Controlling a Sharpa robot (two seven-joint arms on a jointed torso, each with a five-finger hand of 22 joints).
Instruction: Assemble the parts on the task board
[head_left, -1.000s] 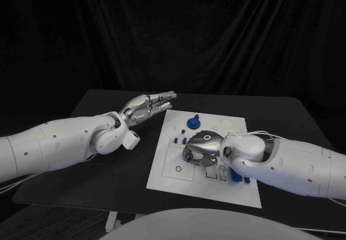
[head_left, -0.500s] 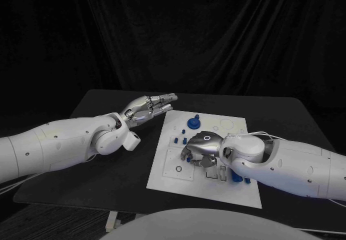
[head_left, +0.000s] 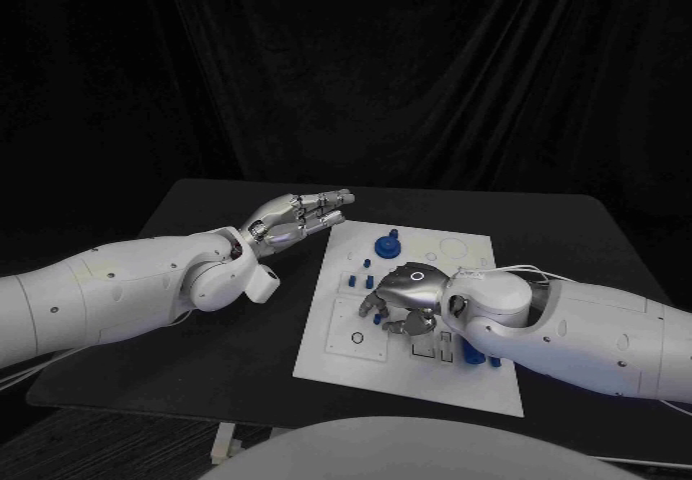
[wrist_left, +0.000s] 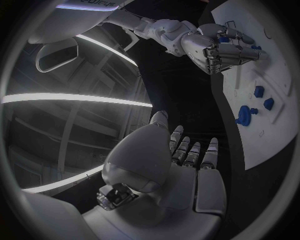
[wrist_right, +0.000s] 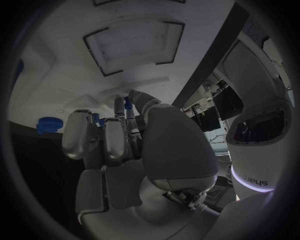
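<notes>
Fingers of the right hand (head_left: 402, 298) curl down over the middle of the task board (head_left: 346, 355), opening around a small blue part (wrist_right: 128, 104) that stands in the board. Clear of the work, the left hand (head_left: 296, 217) hovers open beside the board's far corner, near the round blue part (head_left: 387, 244) standing there

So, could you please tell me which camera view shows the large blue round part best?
The left wrist view: the large blue round part sits unobstructed on the task board. The head view shows it smaller; the right wrist view shows it at the edge.
</notes>
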